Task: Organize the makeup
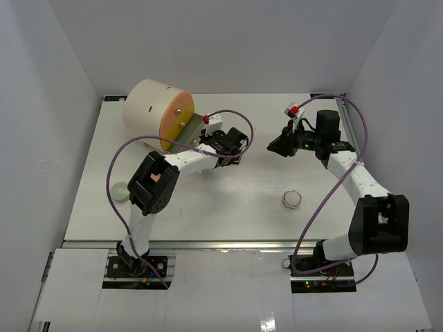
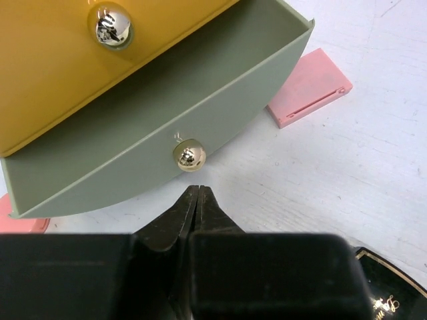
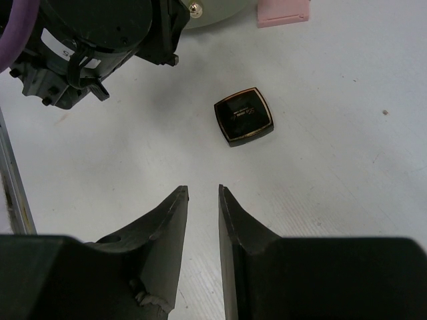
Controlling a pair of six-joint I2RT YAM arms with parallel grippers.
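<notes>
Plainly early in the work. Finds the green drawer [image 2: 220, 87] of the cylinder [image 1: 149, 104] pulled out beneath the yellow front [image 2: 60, 73], with nothing lying in the part of its inside on show. Judges that the one step done: a place made ready, not yet filled.

Finds the left gripper [image 2: 198, 193] with fingers pressed together, pinching nothing, tips just short of the drawer's gold knob [image 2: 189, 155] and not touching it. Finds the right gripper [image 3: 203, 190] with fingers a little apart, nothing between them, hanging over bare table [image 3: 347, 173].

Counts the makeup out on the table:
- the black-gold compact [image 3: 244, 116], flat, just beside the left gripper and ahead of the right one, touched by neither;
- one pink pad [image 2: 309, 88] just beside the drawer's right corner;
- a second pink edge [image 2: 17, 223] at the drawer's other end, partly hidden beneath it;
- the clear jar [image 1: 292, 199], alone on the right arm's side, well apart from the cylinder;
- a pale round item [image 1: 120, 191] near the table's left edge, too small to name.

Sees no bottles or black jars in any view; cannot tell whether stowed or absent.

Judges nearly all left to do: every visible piece to be lifted and set into the drawer, then the drawer to be shut.
</notes>
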